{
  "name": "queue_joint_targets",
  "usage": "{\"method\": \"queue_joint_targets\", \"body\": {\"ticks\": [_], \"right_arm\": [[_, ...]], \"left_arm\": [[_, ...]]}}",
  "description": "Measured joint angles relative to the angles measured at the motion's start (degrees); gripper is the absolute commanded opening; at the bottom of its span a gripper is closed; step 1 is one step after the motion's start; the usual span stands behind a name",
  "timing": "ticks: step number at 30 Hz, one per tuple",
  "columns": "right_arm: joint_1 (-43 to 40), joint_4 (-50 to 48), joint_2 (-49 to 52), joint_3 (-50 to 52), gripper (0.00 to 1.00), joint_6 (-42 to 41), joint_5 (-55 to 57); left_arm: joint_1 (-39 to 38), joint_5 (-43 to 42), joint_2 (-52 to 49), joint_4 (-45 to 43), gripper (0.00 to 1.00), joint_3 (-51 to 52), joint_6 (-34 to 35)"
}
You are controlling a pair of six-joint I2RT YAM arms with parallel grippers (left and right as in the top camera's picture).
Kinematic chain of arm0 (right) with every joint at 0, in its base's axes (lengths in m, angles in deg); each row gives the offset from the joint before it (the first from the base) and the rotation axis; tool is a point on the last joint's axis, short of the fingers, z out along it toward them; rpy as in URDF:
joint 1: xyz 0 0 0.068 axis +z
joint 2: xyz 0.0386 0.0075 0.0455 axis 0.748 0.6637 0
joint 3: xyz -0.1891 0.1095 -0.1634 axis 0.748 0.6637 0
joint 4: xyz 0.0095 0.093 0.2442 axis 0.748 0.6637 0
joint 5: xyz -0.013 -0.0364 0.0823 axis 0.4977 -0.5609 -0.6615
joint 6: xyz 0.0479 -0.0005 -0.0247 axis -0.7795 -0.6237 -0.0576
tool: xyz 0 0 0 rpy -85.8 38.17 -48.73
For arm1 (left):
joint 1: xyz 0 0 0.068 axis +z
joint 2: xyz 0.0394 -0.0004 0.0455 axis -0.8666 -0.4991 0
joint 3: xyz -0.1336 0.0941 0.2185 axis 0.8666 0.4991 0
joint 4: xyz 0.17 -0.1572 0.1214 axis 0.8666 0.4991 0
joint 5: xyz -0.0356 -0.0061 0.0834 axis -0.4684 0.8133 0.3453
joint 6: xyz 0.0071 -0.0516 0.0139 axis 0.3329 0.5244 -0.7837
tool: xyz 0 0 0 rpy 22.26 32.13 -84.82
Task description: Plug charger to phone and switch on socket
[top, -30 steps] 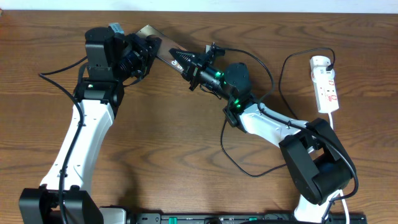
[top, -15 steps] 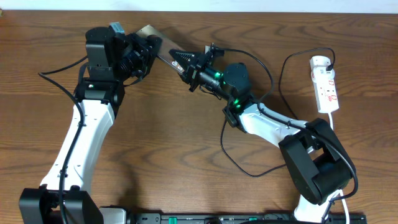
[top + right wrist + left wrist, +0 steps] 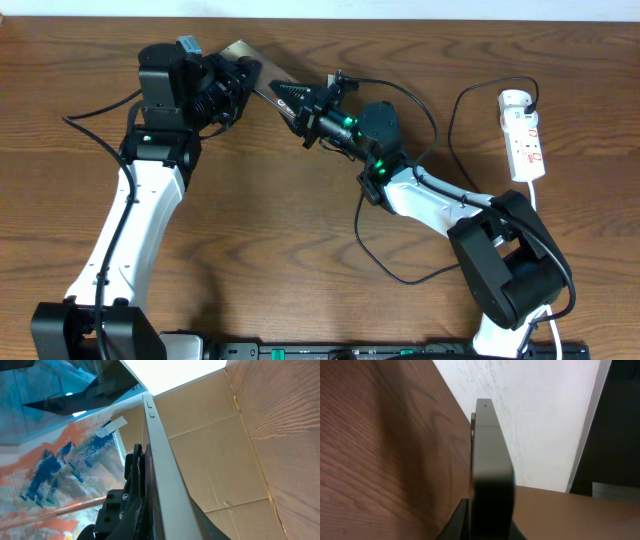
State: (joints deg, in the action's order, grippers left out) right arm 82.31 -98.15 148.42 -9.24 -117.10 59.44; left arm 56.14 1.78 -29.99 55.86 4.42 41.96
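The phone [image 3: 262, 80] is held off the tabletop [image 3: 300, 220], close to the far edge and left of centre, tilted with 1 long side raised. My left claw [image 3: 238, 82] is pressed together on it. In the left wrist view the phone [image 3: 492, 460] shows edge-on as a grey band rising from between the dark fingers [image 3: 457, 522], with wood grain on its left and a white wall [image 3: 545, 420] beyond.

My right claw [image 3: 290, 100] is at the phone's other end, touching it or just beside it. From the right wrist the phone [image 3: 160, 460] is a thin pale edge running up the frame, right against a black finger [image 3: 131, 490]. I cannot tell whether this claw is spread or pinching anything, and the connector tip is hidden.

The charger [image 3: 405, 282] is a thin black cable. It arcs away from the right claw, loops on the wood in front of the right arm, and runs to the socket [image 3: 524, 135].

The socket lies flat along the right side, well apart from the phone. Its rounded end points to the far edge, where a black cable meets it. Its white cord [image 3: 540, 190] trails toward me.

The tabletop's far edge is just beyond the phone, so room there is tight. A broad stretch of bare wood lies between the 2 arms.
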Motion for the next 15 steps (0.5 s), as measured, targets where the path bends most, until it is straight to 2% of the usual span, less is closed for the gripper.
{"method": "queue_joint_targets", "body": {"ticks": [8,15], "right_arm": [[0.04,0.07,0.00,0.00,0.25,0.00,-0.33],[0.22,0.15,0.00,0.00,0.35,0.11,-1.01]], "left_arm": [[-0.04,0.00,0.00,-0.02,0.07,0.00,0.02],[-0.04,-0.02,0.00,-0.02,0.07,0.00,0.02]]}}
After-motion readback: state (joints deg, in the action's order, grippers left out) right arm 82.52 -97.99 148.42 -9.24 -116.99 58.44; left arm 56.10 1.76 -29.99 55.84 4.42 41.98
